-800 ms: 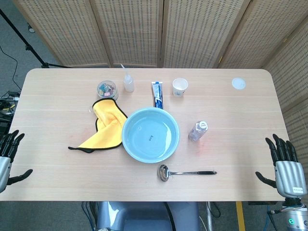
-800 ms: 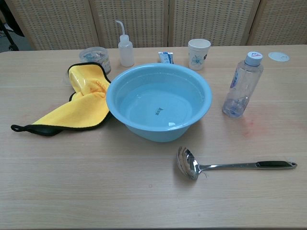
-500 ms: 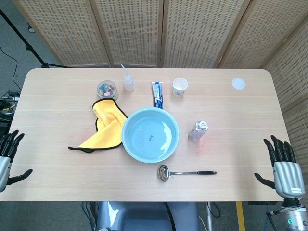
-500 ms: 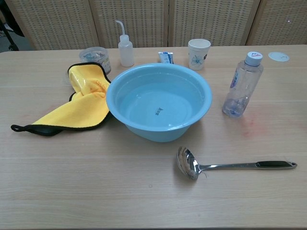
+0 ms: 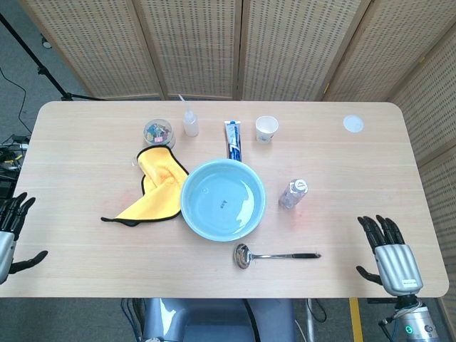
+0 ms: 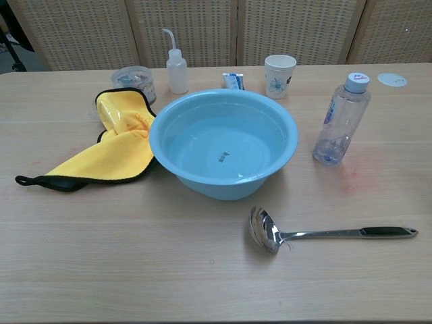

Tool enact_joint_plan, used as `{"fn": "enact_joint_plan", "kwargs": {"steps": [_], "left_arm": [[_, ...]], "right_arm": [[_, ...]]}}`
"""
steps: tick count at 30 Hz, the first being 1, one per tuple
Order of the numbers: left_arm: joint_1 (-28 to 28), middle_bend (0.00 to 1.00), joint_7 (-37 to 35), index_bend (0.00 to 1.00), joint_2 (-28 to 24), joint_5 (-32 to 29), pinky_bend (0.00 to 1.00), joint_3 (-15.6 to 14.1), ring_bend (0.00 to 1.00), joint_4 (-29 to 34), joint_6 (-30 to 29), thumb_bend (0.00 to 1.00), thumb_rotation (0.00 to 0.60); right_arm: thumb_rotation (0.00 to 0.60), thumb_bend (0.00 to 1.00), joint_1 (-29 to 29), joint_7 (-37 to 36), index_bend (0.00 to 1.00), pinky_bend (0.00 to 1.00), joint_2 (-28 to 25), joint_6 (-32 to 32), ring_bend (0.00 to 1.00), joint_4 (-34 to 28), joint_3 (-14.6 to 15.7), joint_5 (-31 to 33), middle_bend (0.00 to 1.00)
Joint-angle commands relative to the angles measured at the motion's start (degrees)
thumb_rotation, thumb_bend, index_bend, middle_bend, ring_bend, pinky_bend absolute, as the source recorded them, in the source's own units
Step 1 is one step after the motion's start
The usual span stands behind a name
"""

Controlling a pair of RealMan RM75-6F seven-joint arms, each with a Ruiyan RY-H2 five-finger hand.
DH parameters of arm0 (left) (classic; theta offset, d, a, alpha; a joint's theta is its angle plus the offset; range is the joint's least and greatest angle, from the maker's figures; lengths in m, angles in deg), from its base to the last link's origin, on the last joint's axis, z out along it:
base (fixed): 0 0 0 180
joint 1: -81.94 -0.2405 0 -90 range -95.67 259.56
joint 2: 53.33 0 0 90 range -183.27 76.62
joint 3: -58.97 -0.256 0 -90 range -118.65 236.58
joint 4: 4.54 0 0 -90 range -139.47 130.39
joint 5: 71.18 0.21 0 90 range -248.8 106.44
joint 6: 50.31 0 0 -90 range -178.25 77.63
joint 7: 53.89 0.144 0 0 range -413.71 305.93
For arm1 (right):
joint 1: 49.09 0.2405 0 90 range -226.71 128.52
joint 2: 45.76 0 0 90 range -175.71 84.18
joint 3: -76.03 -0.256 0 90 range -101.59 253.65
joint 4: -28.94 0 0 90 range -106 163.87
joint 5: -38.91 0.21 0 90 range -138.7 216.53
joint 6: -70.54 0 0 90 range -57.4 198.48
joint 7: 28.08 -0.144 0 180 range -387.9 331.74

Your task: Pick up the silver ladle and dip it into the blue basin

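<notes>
Head view shows the right hand (image 5: 390, 258) has come in over the tabletop (image 5: 85, 149) edge toward the silver ladle (image 5: 275, 255), fingers apart and empty; I judge the reach has begun. One blue basin (image 5: 222, 199) holds water. One ladle lies just in front of the basin, handle toward the right hand. One yellow cloth (image 5: 154, 187) touches the basin. The left hand (image 5: 10, 235), well away from the basin, also spread, holds nothing.

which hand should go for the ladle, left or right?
Right. The right hand hangs open near the ladle's black handle end, which points toward it. The left hand is raised at the left table edge, to the left of the yellow cloth.
</notes>
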Motion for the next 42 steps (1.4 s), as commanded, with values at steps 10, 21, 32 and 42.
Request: {"fn": "enact_joint_plan", "kwargs": {"steps": [10, 21, 32, 42], "left_arm": [[0.38, 0.0, 0.88, 0.0, 0.22, -1.4, 0.0, 0.49, 0.0, 0.19, 1.06, 0.0, 0.6], [0.37, 0.0, -0.08, 0.0, -0.13, -1.81, 0.0, 0.74, 0.0, 0.12, 1.07, 0.0, 0.6], [0.46, 0.0, -1.08, 0.0, -0.43, -2.38, 0.0, 1.04, 0.0, -0.06, 1.31, 0.0, 0.6], [0.47, 0.0, -2.23, 0.0, -0.79, -2.61, 0.0, 1.19, 0.0, -0.19, 1.38, 0.0, 0.6]], "right_arm": [[0.6, 0.0, 7.15, 1.73, 0.11, 1.0, 4.0, 11.51, 0.76, 4.57, -1.77, 3.05, 0.84], [0.6, 0.0, 11.05, 13.98, 0.17, 1.0, 9.42, 20.67, 0.76, 1.08, -2.96, 12.56, 0.84], [0.6, 0.05, 14.33, 24.67, 0.32, 1.0, 17.46, 23.67, 0.78, 0.47, -4.29, 21.68, 0.87], [0.6, 0.25, 15.16, 29.15, 0.38, 1.0, 20.35, 22.61, 0.79, -0.96, -3.87, 26.34, 0.87]]}}
